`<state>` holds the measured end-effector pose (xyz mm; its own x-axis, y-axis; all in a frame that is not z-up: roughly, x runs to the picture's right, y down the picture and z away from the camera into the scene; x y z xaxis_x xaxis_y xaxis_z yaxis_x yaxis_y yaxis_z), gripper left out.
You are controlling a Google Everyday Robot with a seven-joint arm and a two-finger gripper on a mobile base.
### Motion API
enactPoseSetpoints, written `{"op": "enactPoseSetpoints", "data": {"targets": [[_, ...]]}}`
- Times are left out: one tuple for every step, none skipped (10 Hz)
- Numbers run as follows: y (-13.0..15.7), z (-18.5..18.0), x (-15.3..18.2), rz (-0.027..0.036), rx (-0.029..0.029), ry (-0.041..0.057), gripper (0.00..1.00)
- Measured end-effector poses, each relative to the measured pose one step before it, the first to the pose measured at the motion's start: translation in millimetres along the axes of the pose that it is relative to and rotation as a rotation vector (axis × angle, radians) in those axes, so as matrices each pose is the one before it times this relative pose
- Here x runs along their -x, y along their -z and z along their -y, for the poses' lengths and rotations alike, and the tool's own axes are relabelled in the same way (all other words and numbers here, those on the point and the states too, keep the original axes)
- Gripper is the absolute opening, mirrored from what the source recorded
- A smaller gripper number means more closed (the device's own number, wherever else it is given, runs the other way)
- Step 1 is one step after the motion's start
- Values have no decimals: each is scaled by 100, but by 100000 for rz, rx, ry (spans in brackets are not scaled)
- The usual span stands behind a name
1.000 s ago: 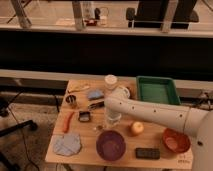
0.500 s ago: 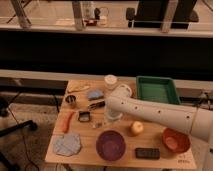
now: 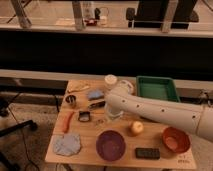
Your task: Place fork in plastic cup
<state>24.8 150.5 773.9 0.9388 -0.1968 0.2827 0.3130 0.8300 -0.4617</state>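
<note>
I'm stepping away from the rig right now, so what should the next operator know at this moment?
Gripper: at the end of the arm, low over the middle of the table, in front of the white jar. The arm largely hides it.
Plastic cup: hard to tell which thing it is.
Fork: a thin faint shape at the gripper's fingers, lifted off the table, above the purple bowl; hard to make out.
Done: the arm has picked up the fork.
Left: set the fork in the cup.
</note>
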Motion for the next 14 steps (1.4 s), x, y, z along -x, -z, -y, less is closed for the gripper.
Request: {"op": "enactPoseSetpoints", "data": {"targets": [[382,135,-3,-593,-358,188,2],[314,133,-118,-424,-447,-41,2],[333,69,-573,-971,-168,277,2],[173,219,-501,-632,-341,390,2],[67,330,-401,-594,-514,519,2],[86,347,-310,-484,-44,602,2],[-21,517,-439,-745,-42,849,2],[-69,500,-401,-855,197,754,2],[-153,434,-311,-734,337,639,2],[-147,630,-307,-921,100,865,2],[-167,678,-262,-965,245,893,2],[-99,530,-175,-665,3,522,2],[-169,467,-615,-1002,321,-16,2],[-128,199,-647,-601,307,-591,2]]}}
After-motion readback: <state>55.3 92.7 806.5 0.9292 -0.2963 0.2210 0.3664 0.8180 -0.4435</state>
